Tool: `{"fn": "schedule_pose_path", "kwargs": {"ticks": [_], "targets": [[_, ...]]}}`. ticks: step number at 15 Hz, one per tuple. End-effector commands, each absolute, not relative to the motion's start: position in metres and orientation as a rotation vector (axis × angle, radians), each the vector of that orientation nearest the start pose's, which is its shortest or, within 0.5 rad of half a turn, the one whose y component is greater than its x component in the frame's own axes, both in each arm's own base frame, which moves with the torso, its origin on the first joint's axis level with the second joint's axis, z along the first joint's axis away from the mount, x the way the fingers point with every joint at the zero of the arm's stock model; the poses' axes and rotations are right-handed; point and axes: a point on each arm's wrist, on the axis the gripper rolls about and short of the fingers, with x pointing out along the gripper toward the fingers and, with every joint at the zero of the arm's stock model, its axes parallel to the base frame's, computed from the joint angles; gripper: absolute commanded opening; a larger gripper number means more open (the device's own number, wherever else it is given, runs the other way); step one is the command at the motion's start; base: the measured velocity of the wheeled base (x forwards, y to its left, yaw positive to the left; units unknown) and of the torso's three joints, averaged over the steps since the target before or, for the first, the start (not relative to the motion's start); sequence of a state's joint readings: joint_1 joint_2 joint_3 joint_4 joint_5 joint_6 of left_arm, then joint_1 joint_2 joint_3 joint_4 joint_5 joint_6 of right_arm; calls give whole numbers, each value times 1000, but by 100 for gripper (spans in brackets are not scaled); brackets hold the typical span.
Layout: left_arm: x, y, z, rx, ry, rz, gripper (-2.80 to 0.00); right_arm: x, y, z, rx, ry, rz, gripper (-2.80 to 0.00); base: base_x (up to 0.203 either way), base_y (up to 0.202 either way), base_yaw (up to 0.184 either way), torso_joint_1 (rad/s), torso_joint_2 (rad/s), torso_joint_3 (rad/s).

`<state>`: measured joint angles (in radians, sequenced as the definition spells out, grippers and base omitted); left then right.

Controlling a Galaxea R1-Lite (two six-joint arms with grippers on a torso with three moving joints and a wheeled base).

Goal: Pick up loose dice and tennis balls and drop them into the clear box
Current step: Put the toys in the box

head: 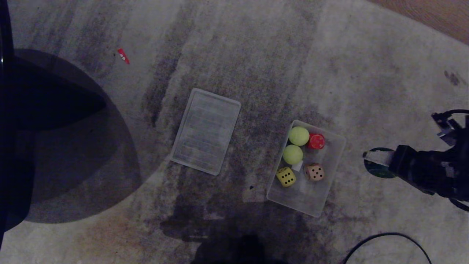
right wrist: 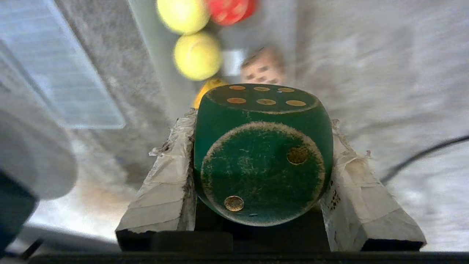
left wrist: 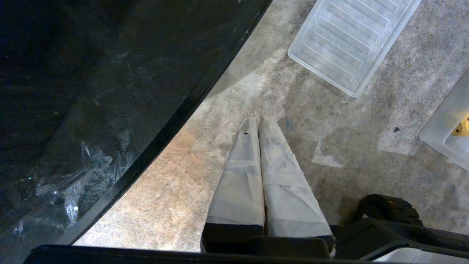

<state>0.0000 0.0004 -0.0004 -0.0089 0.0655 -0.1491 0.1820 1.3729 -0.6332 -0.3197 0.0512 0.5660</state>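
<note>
Overhead, scene: a worn grey carpet (head: 256, 55) seen from above, with a dark round table (head: 55, 139) at the robot's left.
Clear box: the clear box (head: 331, 176) sits on the carpet right of centre, its long side tilted.
Inside the box: two tennis balls (head: 298, 135) (head: 292, 154) side by side, a red die (head: 316, 141) touching the farther ball, a yellow die (head: 286, 176) and a tan die (head: 314, 172) nearer the robot.
Lid: a flat ribbed lid (head: 206, 131) lies apart, left of the box.
Right gripper: the right gripper (head: 375, 161) hangs to the right of the box, outside its rim, its taped fingers (right wrist: 161, 190) clamped on either side of a dark green die (right wrist: 262, 154).
Green die faces: two pips on the near face, perhaps five or six on the adjoining one; the edge is hard to read.
Left gripper: the left gripper (left wrist: 259, 121) is pressed closed, empty, above bare carpet beside the table edge.
Other: a small red scrap (head: 123, 55) on the carpet, a black cable (head: 384, 245) near the robot.
</note>
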Motion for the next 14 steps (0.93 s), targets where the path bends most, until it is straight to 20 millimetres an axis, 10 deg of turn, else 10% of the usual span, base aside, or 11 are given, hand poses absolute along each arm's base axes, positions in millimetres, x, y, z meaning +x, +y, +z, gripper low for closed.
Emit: {"fn": "schedule_pose_path", "kwargs": {"ticks": [1, 14], "targets": [[-23, 1, 76, -151, -15, 65, -280, 239, 60, 169, 515, 567, 134, -280, 0, 0, 0, 0, 0, 0], [-23, 1, 76, -151, -16, 65, -280, 301, 95, 96, 488, 601, 176, -280, 0, 0, 0, 0, 0, 0]]}}
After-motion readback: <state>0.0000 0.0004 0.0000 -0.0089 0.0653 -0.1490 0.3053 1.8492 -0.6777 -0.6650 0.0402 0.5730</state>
